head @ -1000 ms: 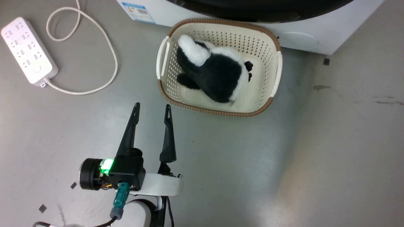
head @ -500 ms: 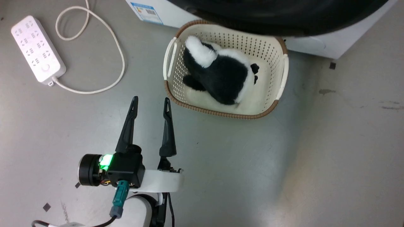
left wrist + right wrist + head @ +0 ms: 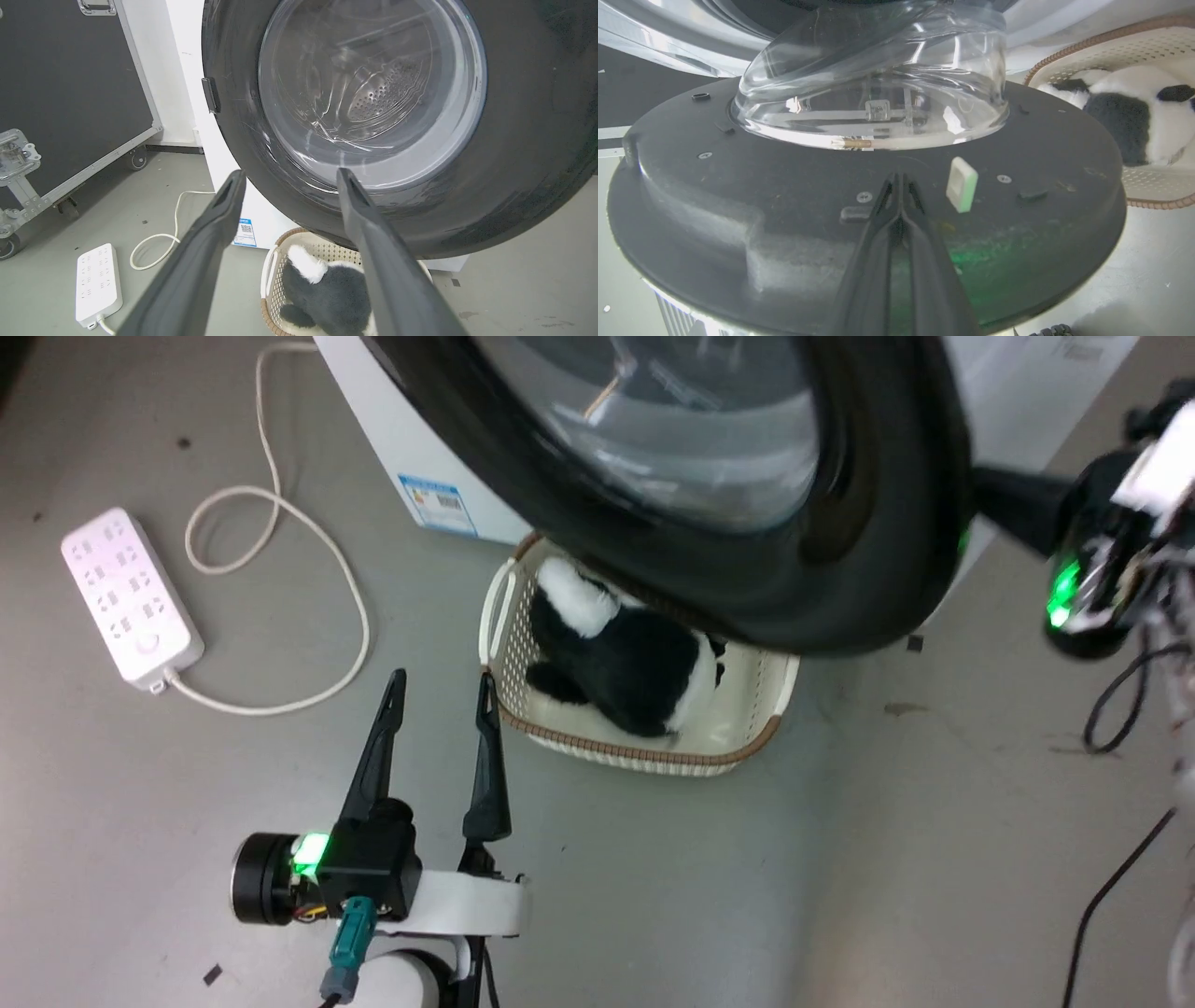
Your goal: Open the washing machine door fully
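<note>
Right gripper (image 3: 899,179) sat closed against the washing machine door (image 3: 714,200), left gripper (image 3: 441,678) spread idle; door looked part-open, I needed a wider push next.

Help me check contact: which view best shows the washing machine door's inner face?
Right wrist view: the washing machine door shows its inner face, right gripper against it. Left wrist and head views show the outer side.

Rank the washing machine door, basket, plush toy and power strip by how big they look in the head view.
1. washing machine door, nearest the camera, which enlarges it
2. basket, partly hidden
3. plush toy
4. power strip
</note>
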